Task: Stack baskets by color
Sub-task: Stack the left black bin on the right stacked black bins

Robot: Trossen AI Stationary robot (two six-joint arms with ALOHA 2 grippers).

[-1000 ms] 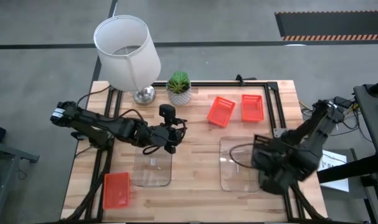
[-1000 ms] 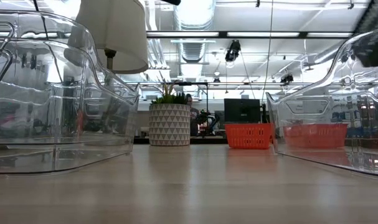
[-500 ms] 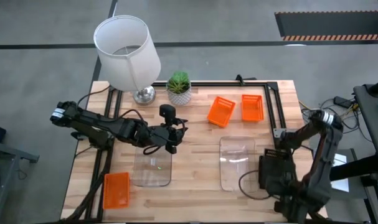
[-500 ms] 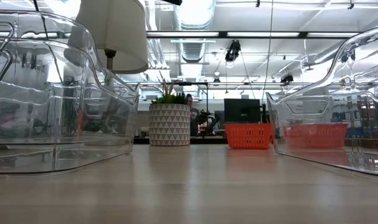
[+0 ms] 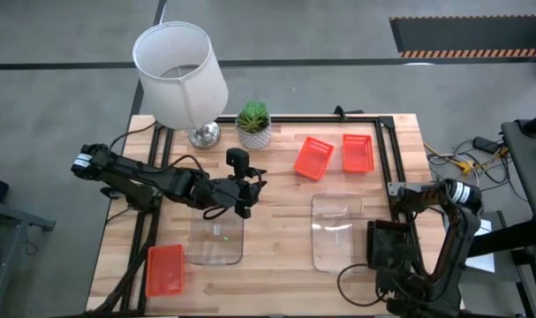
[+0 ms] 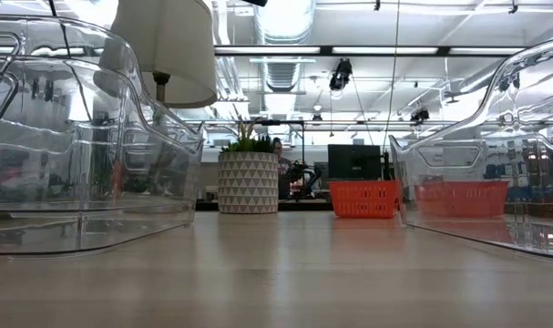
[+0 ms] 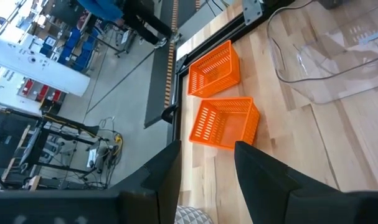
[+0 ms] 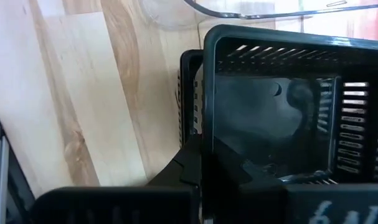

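My right gripper (image 5: 384,265) is shut on a black basket (image 5: 391,250) over the table's near right corner; the right wrist view looks down into this basket (image 8: 282,106). Two clear baskets (image 5: 216,237) (image 5: 338,231) rest on their bottoms at mid table. Two orange baskets (image 5: 313,157) (image 5: 357,152) sit at the far right and one (image 5: 165,269) at the near left. My left gripper (image 5: 245,190) hovers open above bare wood, beyond the far right corner of the left clear basket, nothing between its fingers (image 7: 207,162). My right gripper holds the black basket by the rim of one wall (image 8: 204,130), coming from above and pointing down. One finger (image 8: 192,165) shows outside that wall; the other shows inside the basket. The basket's open side faces up. Whether its bottom touches the table, I cannot tell.
A white lamp (image 5: 181,71) and a white plant pot (image 5: 254,124) stand at the far left of the table. A black metal frame (image 5: 387,150) runs along the far and right edges. Bare wood lies between the two clear baskets (image 5: 276,238).
My right gripper has swung toward the table's near edge and gone down, carrying the black basket with it, and has rolled somewhat. The left arm and the other baskets have kept still.
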